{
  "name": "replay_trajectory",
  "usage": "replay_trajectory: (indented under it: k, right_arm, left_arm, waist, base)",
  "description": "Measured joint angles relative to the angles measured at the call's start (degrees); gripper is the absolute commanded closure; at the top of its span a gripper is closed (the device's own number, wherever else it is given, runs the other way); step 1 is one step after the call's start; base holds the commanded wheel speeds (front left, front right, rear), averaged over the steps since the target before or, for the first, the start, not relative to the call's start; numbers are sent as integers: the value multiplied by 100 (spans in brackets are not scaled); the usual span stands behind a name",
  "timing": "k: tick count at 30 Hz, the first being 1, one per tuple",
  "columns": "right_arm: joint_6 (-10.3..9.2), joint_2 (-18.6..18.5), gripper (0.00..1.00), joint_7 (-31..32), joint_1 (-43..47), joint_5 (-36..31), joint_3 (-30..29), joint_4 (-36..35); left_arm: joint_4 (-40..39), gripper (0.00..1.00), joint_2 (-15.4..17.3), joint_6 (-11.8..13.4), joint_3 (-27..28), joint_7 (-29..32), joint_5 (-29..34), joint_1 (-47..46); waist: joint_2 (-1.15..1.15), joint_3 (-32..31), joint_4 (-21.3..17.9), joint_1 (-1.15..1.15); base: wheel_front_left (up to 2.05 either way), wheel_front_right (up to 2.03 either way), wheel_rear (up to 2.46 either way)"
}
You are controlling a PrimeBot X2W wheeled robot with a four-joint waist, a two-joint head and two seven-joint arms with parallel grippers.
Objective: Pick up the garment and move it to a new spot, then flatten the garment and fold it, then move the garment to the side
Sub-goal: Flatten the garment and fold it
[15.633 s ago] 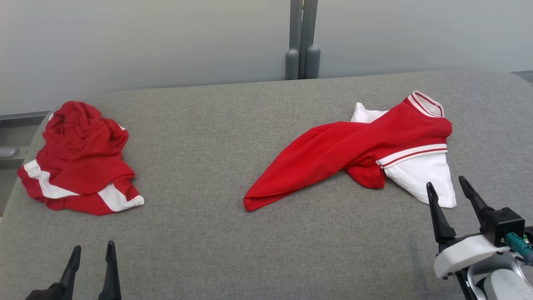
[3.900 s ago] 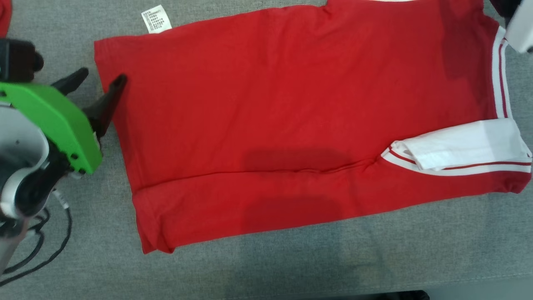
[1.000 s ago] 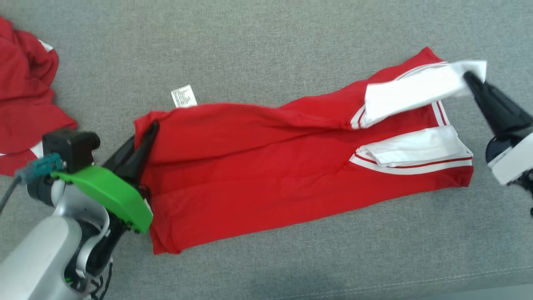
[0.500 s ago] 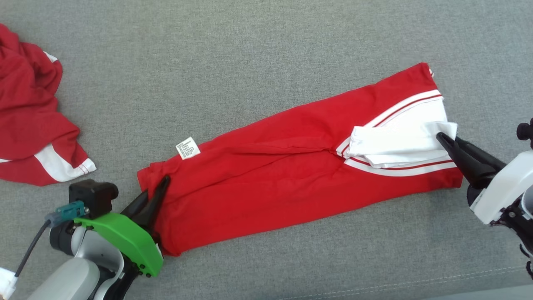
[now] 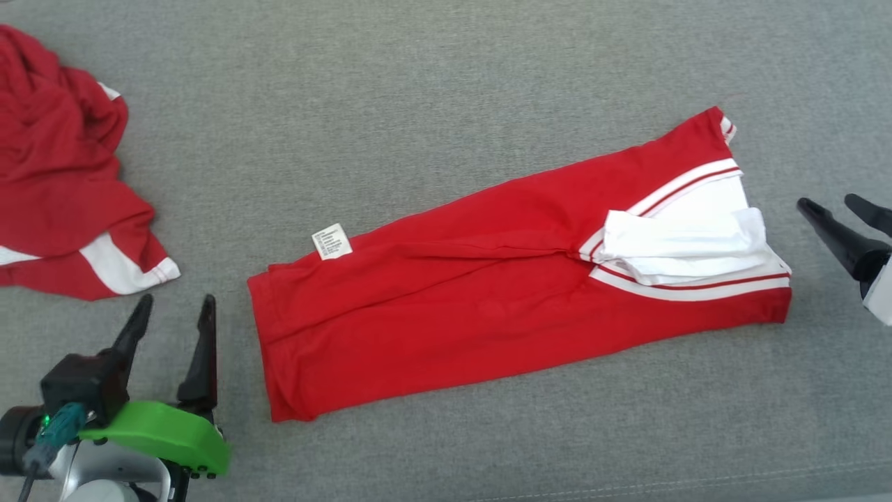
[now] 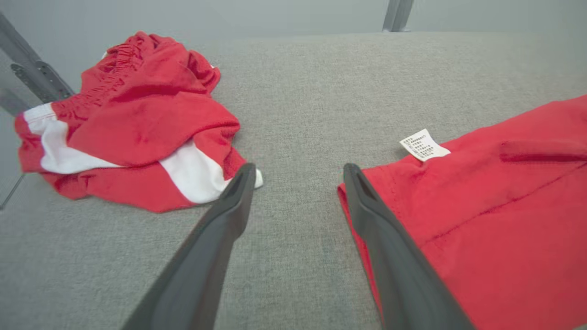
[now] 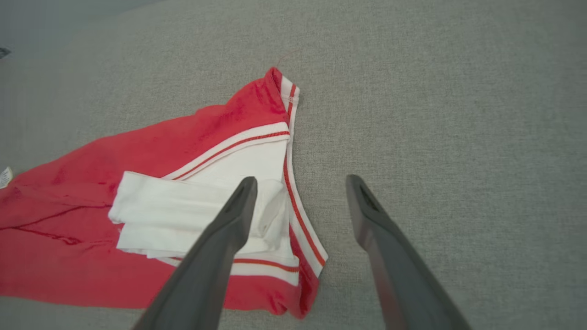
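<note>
The garment (image 5: 488, 300), a red shirt with white sleeves and white-and-red striped trim, is lying flat, folded lengthwise into 1 long narrow band. It is sitting well apart from the crumpled red-and-white heap (image 5: 63, 174), to that heap's right in the head view, slanting away from it. Its hem end is pointing toward the heap, with a white care label (image 5: 332, 241) sticking out at the far corner. The 2 white sleeves (image 5: 679, 240) are resting folded inward on the end farthest from the heap.
</note>
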Motion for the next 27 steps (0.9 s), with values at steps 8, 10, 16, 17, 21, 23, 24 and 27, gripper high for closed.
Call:
replay_trajectory:
  k: [8, 10, 16, 17, 21, 23, 24, 27]
  right_arm:
    - [0, 331, 0, 183, -468, -509, 88, 971]
    - [0, 367, 0, 229, -545, -567, 125, 1243]
    - [0, 342, 0, 412, -711, -594, 248, 1768]
    - [-2, 353, 0, 456, -744, -509, 265, 1816]
    - [-12, 415, 100, 601, -787, -13, 407, 1845]
    - [-9, 470, 100, 633, -786, 247, 446, 1831]
    - [0, 489, 100, 656, -779, 361, 448, 1845]
    - [2, 460, 100, 621, -753, 612, 154, 2015]
  left_arm:
    - [-159, 0, -487, 330, 506, -800, 153, 211]
    - [-149, 0, -602, 316, 604, -844, 193, 255]
    - [-83, 0, -898, 33, 1066, -871, 367, 416]
    - [-64, 0, -933, -31, 1123, -870, 431, 448]
    - [58, 0, -1131, -343, 1325, -871, 503, 542]
    - [154, 0, -1244, -495, 1418, -871, 503, 558]
    - [197, 0, -1284, -590, 1467, -871, 512, 561]
    - [387, 0, -1417, -809, 1600, -871, 511, 623]
  waist:
    - [0, 109, 409, 0]
    - [0, 145, 518, 0]
    - [0, 217, 802, 0]
    - [0, 219, 834, 0]
    - [0, 155, 893, 0]
    - [0, 106, 887, 0]
    - [0, 81, 877, 0]
    - [0, -19, 827, 0]
  base:
    - [0, 0, 0]
    - [0, 0, 0]
    - [0, 0, 0]
    - [0, 0, 0]
    - [0, 0, 0]
    - [0, 0, 0]
    - [0, 0, 0]
    - [0, 0, 0]
